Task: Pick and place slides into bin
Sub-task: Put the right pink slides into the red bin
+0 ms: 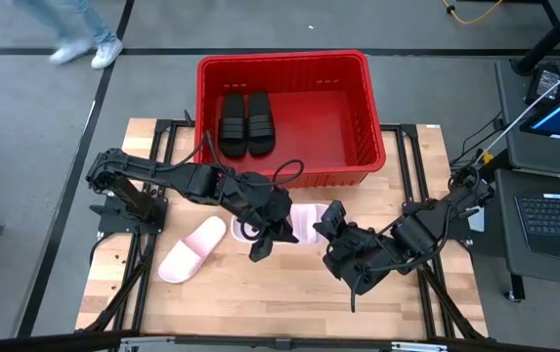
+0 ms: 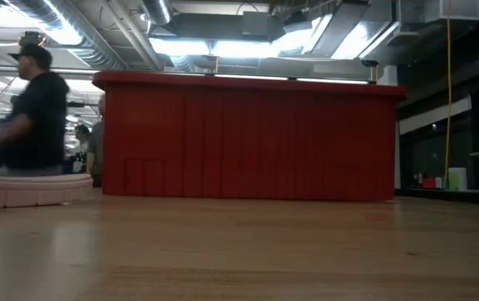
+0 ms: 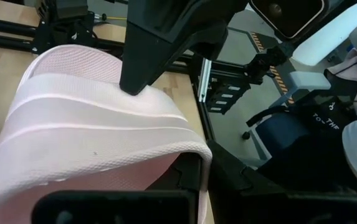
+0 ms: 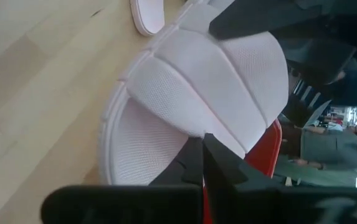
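- Lower centre of the high view: both grippers meet at one pink slide point(image 1: 306, 221) held up above the table point(image 1: 426, 293), just in front of the bin's near wall.
- The right gripper point(image 1: 332, 223) comes in from the lower right. In its wrist view its fingers point(image 4: 197, 163) are pressed together on the edge of that slide's strap point(image 4: 228, 81), pinching it.
- The left gripper point(image 1: 272, 235) reaches in from the left, clamped on the same slide. Its wrist view shows the strap point(image 3: 97, 124) filling the left half of the frame, with a dark finger point(image 3: 166, 37) pressed on top of it.
- The second pink slide point(image 1: 193, 250) lies free on the table at lower left, tilted, near the left gripper.
- Upper centre: the red bin point(image 1: 358, 127) holds the black pair point(image 1: 246, 122), side by side in its left half.
- In the low view the bin point(image 2: 247, 138) fills mid-frame. A person point(image 2: 34, 109) stands beyond it at the left.
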